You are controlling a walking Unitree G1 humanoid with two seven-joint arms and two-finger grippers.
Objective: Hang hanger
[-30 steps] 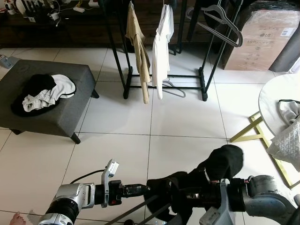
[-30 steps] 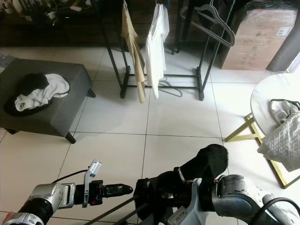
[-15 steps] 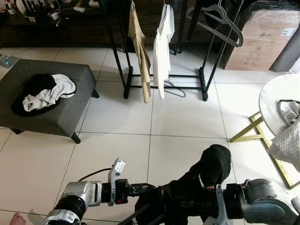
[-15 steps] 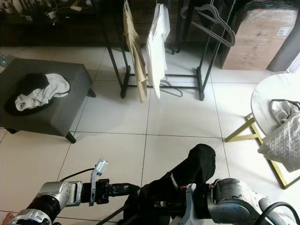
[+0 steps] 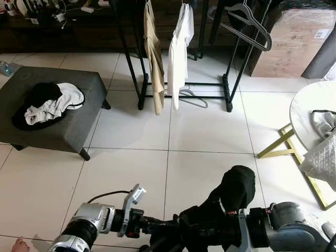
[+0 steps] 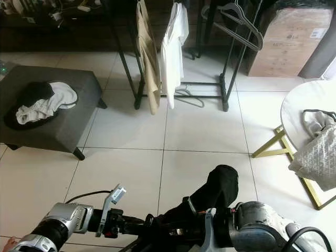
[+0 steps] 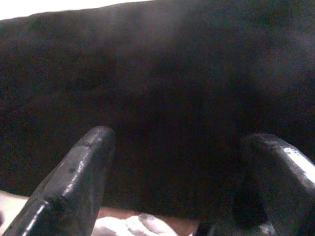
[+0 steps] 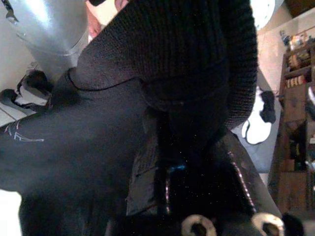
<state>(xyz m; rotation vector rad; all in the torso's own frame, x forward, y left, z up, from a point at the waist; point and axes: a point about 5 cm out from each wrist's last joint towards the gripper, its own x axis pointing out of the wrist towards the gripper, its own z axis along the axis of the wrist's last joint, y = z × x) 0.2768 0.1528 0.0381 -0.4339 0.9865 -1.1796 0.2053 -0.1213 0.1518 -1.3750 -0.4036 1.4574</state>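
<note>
A black garment [image 5: 239, 189] on a hanger, its dark bars barely showing at six o'clock, hung bunched over the right gripper [image 5: 210, 233], whose grip could not be made out beneath the cloth. The left gripper [image 7: 177, 182], fingers [image 7: 74, 177] spread apart, pressed against the fabric. At twelve o'clock stood the clothes rack [image 5: 229, 79] with a beige garment [image 5: 153, 52], a white shirt [image 5: 177, 50] and an empty hanger [image 5: 251, 23]; a grey ottoman [image 5: 79, 113] sat at ten.
</note>
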